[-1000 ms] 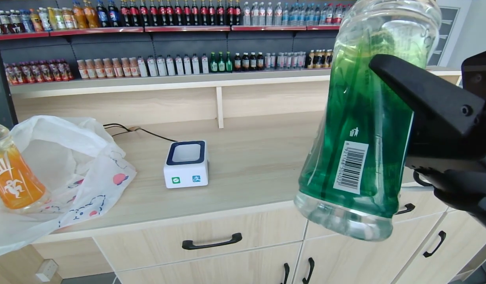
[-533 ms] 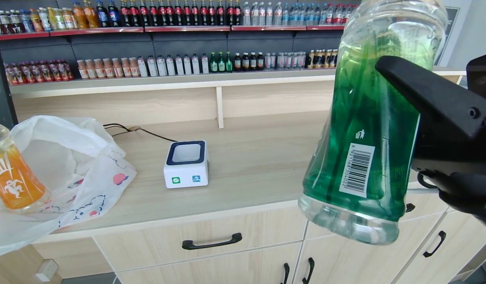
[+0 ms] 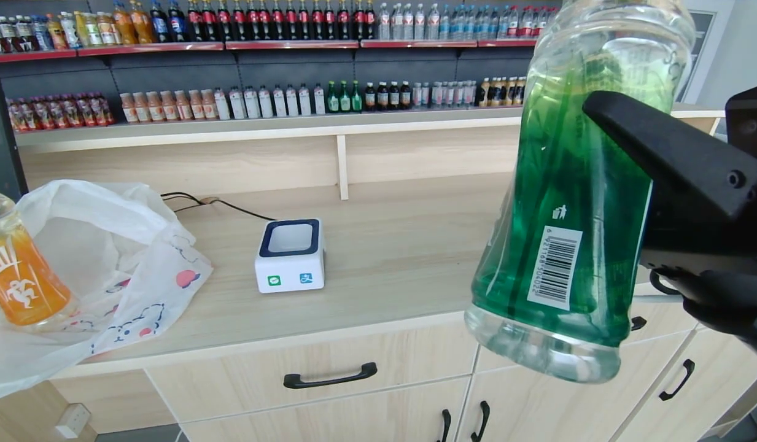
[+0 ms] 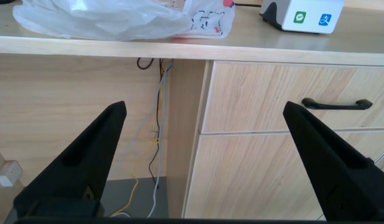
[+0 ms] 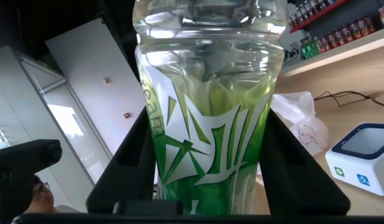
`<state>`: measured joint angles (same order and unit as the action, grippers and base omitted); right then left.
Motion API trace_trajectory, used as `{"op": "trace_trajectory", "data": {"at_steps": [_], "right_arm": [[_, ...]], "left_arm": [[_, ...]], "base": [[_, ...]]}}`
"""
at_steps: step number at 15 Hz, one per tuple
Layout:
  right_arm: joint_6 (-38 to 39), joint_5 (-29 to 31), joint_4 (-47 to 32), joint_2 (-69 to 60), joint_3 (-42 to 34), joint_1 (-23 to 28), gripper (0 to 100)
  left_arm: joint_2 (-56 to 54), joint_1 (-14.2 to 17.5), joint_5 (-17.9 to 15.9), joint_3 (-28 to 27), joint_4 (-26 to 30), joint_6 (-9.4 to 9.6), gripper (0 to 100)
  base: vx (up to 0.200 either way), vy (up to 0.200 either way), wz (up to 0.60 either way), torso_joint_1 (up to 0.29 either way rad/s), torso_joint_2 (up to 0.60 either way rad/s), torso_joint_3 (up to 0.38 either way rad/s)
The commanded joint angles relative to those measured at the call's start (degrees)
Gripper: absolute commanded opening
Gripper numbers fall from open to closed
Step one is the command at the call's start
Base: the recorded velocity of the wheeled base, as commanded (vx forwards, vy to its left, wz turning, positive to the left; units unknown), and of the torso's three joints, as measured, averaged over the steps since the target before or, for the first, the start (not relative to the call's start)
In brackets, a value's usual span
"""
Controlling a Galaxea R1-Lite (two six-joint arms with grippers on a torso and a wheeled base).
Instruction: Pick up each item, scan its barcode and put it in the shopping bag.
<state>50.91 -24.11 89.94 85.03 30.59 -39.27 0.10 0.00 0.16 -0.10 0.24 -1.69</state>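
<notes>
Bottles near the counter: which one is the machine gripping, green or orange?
The green bottle, held in the right end effector with its barcode showing. The orange bottle stands apart at the shopping bag, gripped by nothing.

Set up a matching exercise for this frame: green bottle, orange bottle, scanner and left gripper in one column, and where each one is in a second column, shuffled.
Things
1. green bottle
2. orange bottle
3. scanner
4. left gripper

Places
A. on the counter, near its middle
B. open, low in front of the drawers
C. held in the right gripper, off the counter
D. upright at the bag, on the robot's left

Pairs: 1-C, 2-D, 3-A, 4-B
</notes>
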Motion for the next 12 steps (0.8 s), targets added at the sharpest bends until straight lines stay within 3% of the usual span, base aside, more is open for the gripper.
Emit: {"op": "trace_trajectory", "data": {"at_steps": [1,5,9,12], "right_arm": [[-0.3,-0.1,0.1,0.2,-0.2,0.0,0],[-6.1,-0.2,0.1,1.5,0.5,0.2,0],[-22.6,0.6,0.1,2.2,-2.2,0.3,0],[-36.0,4.2,0.1,5.8,-3.6,3.5,0]], "left_arm": [[0.0,0.0,0.0,0.0,0.0,-0.06,100],[0.0,0.0,0.0,0.0,0.0,0.02,100],[0.0,0.0,0.0,0.0,0.0,0.11,100],[0.0,0.0,0.0,0.0,0.0,0.11,100]], "base": [[0.000,0.000,0.00,0.000,0.00,0.000],[0.000,0.000,0.00,0.000,0.00,0.000],[0.000,0.000,0.00,0.000,0.00,0.000],[0.000,0.000,0.00,0.000,0.00,0.000]]}}
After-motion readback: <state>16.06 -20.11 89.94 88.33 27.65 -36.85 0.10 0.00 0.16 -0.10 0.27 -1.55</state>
